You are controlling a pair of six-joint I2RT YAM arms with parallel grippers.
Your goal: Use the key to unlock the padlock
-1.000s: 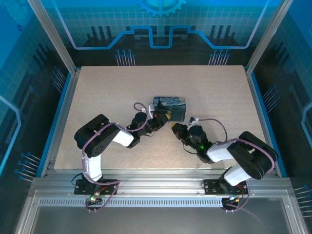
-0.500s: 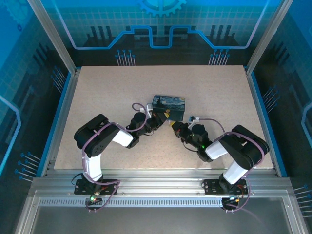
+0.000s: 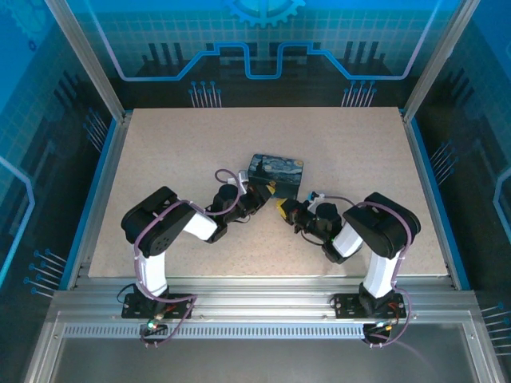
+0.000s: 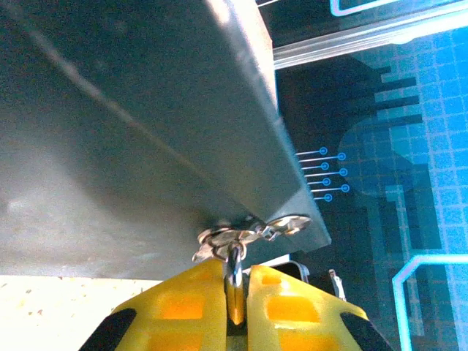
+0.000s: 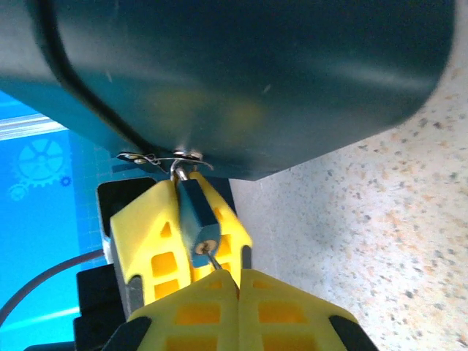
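Observation:
A small padlock (image 5: 196,216) with a blue-looking body and a brass keyhole end hangs by its shackle (image 4: 234,257) from the metal hasp (image 4: 241,235) on the dark blue tin (image 3: 276,174). My left gripper (image 4: 235,276) is shut on the padlock, its yellow fingers (image 5: 146,227) on both sides of the body. My right gripper (image 5: 238,276) is shut on the key (image 5: 213,261), and the thin shaft runs from the closed fingertips into the keyhole. From above, the left gripper (image 3: 267,190) and the right gripper (image 3: 283,209) meet at the tin's near side.
The tin (image 5: 241,73) looms just above both grippers. It stands mid-table on the speckled beige tabletop (image 3: 176,152). Metal frame posts and blue panels ring the table. The right arm's elbow (image 3: 383,223) is raised well out to the right of its gripper.
The right arm's elbow has swung left and toward the tin while its gripper stayed at the padlock. The tin has turned slightly. Both grippers stayed shut.

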